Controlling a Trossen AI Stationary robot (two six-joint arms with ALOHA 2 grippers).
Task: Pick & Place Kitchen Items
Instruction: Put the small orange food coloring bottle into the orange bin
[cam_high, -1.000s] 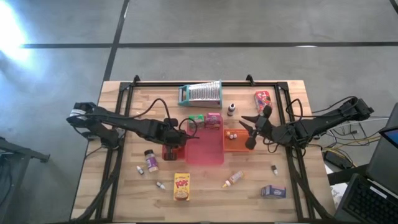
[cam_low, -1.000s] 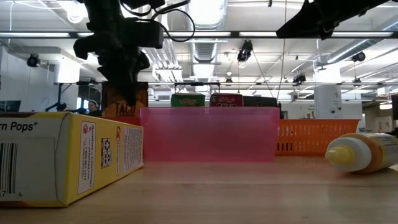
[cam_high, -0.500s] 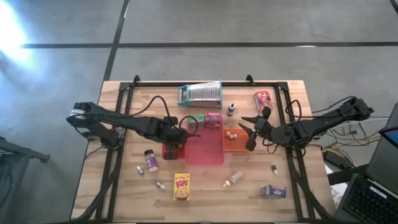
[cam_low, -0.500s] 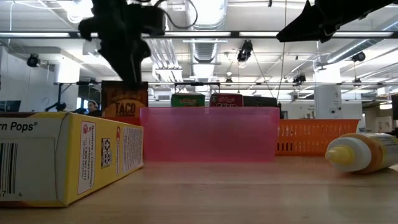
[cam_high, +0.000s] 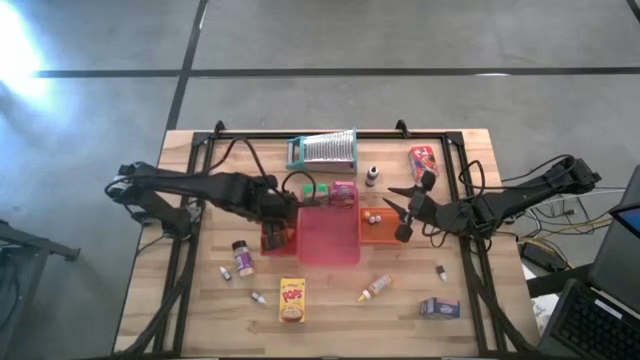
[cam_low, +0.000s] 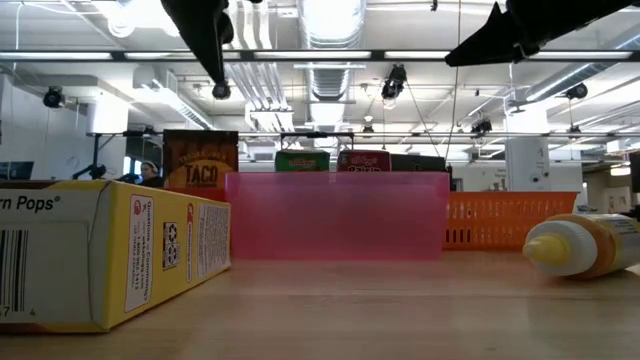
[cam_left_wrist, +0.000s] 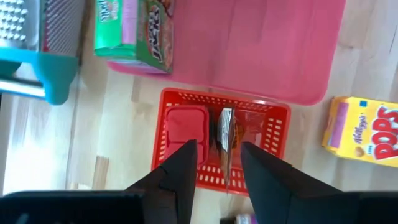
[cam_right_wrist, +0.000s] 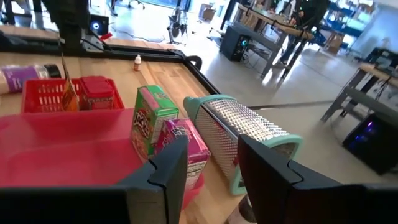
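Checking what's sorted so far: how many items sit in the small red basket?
2: a red box and, beside it, a brown packet standing on edge in the small red basket. Anything under them would be hidden.

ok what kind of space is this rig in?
Looks like an open lab or workshop: exposed ceiling ducts, workbenches with equipment on a concrete floor, and the robot's wooden table.

brown packet (cam_left_wrist: 226, 138) upright in red basket (cam_left_wrist: 277, 134)
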